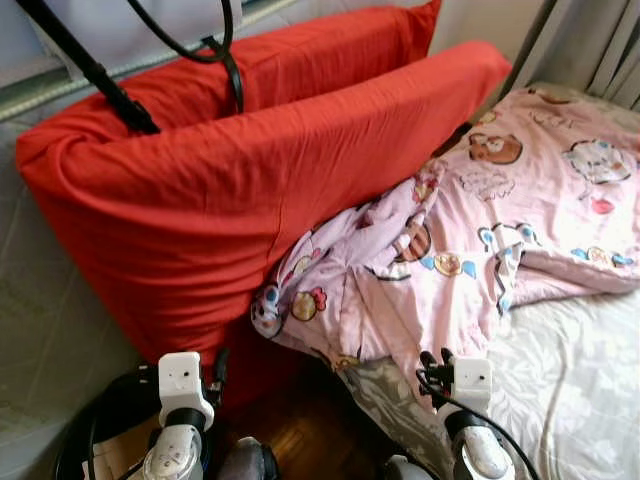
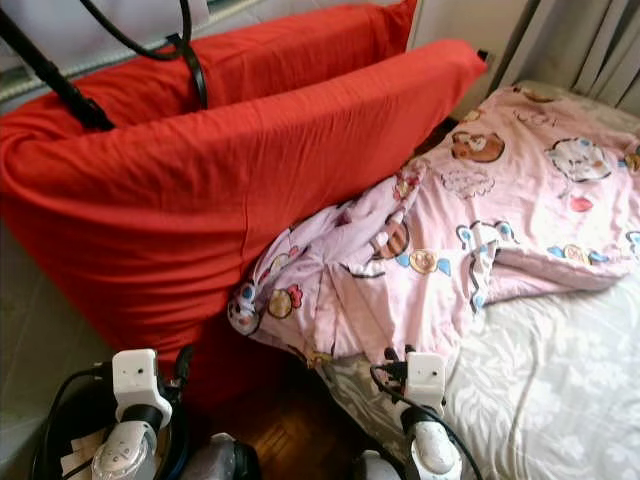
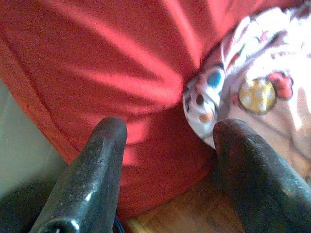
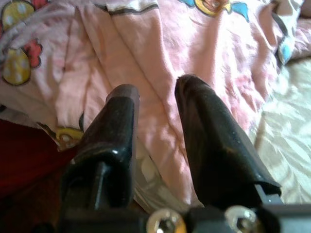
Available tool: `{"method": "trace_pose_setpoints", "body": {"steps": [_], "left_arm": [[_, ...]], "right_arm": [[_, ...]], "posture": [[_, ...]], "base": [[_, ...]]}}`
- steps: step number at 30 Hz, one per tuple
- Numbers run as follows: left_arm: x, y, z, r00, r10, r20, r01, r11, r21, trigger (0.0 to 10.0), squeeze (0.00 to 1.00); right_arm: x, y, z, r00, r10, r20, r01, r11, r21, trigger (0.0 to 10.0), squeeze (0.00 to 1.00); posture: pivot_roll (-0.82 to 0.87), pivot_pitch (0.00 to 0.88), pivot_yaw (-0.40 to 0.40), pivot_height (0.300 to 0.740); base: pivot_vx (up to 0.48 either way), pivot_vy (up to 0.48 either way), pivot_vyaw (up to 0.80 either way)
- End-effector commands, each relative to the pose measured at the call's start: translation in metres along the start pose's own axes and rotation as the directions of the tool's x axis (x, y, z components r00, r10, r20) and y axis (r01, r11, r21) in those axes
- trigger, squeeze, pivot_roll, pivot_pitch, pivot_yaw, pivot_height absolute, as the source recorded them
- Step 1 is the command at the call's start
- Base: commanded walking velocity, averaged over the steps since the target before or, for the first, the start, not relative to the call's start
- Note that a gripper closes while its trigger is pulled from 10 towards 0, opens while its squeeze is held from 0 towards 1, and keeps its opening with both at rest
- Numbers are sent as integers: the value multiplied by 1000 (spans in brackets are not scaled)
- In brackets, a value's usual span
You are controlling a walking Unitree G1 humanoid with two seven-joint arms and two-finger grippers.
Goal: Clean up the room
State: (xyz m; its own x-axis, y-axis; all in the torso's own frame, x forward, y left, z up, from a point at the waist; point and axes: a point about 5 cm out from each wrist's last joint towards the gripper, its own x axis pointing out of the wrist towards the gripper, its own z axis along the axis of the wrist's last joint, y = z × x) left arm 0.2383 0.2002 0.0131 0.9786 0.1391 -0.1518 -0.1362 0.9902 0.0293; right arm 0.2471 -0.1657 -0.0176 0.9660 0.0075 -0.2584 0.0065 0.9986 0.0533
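Note:
A big red pillow [image 1: 230, 190] stands on edge beside the bed, folded with one half behind the other. A pink cartoon-print blanket [image 1: 470, 230] lies rumpled on the bed, one corner hanging over the edge against the pillow. My left gripper [image 3: 170, 127] is open, held low before the red pillow [image 3: 121, 58] and the blanket's hanging corner [image 3: 228, 87]. My right gripper [image 4: 156, 87] hovers just over the pink blanket [image 4: 160, 39], its fingers a narrow gap apart with nothing between them. Both wrists show low down: left arm [image 1: 182, 395], right arm [image 1: 468, 395].
A pale floral bed sheet [image 1: 580, 380] covers the mattress on the right. Dark wooden floor [image 1: 310, 430] shows between my arms. Black straps and cables [image 1: 110, 90] cross the pillow at the top left. Grey curtains [image 1: 600, 40] hang at the back right. A round black bin stands at the lower left.

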Motion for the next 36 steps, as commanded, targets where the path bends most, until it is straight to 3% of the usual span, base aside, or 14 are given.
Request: {"method": "trace_pose_setpoints", "body": {"steps": [1, 15, 19, 36], "left_arm": [[-2, 1, -2, 1000, 1, -10, -1, 1000, -11, 10000, 0], [-3, 0, -3, 1000, -11, -17, 11, 1000, -15, 10000, 0], [-3, 0, -3, 1000, -12, -22, 11, 1000, -16, 10000, 0], [-3, 2, -3, 999, -20, -27, 19, 1000, -13, 10000, 0]], "right_arm": [[-2, -2, -4, 1000, -8, -17, 8, 1000, -3, 10000, 0], [-1, 0, -4, 1000, -6, -26, 5, 1000, -4, 10000, 0], [0, 1, -8, 998, -11, -68, 10, 1000, -14, 10000, 0], [1, 4, -4, 999, -6, -44, 6, 1000, -2, 10000, 0]], "posture": [[-67, 190, -18, 657], [-64, 194, -15, 657], [-63, 195, -13, 647], [-57, 204, -5, 642]], "base": [[0, 0, 0], [0, 0, 0], [0, 0, 0], [0, 0, 0]]}}
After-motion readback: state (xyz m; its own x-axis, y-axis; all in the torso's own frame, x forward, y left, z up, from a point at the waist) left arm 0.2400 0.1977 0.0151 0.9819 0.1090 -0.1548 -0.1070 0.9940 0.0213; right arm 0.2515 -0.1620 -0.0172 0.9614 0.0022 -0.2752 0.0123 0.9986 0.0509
